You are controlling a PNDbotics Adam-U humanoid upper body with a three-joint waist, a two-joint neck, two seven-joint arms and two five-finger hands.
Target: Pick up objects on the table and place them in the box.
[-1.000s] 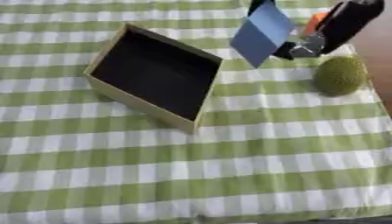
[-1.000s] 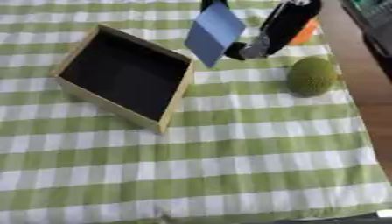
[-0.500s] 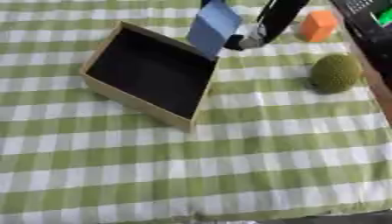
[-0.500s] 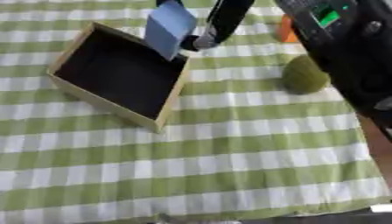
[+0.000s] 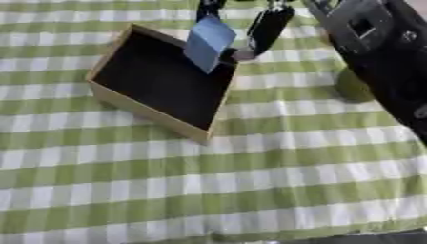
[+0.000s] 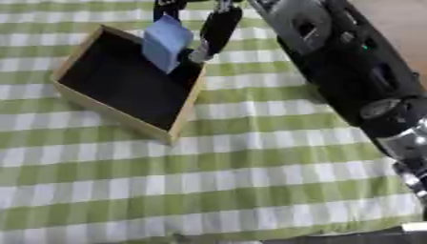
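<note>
**Blue block held over the box's far right corner**

Blue block [image 5: 208, 42]: light blue, cube-shaped, tilted on edge. It is pinched between the fingers and thumb of the right hand [image 5: 265, 28], a black hand entering from the top of the view. Its lower corner hangs above the dark interior of the box, just inside the far right wall; whether it touches the wall cannot be told.

Right arm [image 6: 342, 62]: black with silver joints, running along the right side from the lower right up to the hand at the top.

Box [image 5: 108, 97]: shallow, rectangular, open-topped, with pale wooden walls and a black floor, set askew on the table in the upper left of the view. Nothing can be seen lying inside it.

Green round object [image 5: 352, 86]: dull green, on the cloth to the right of the box and well apart from it, partly hidden behind the arm.

Tablecloth [image 5: 250, 181]: green and white check, covering most of the table.

Left hand: does not show in either view.
</note>
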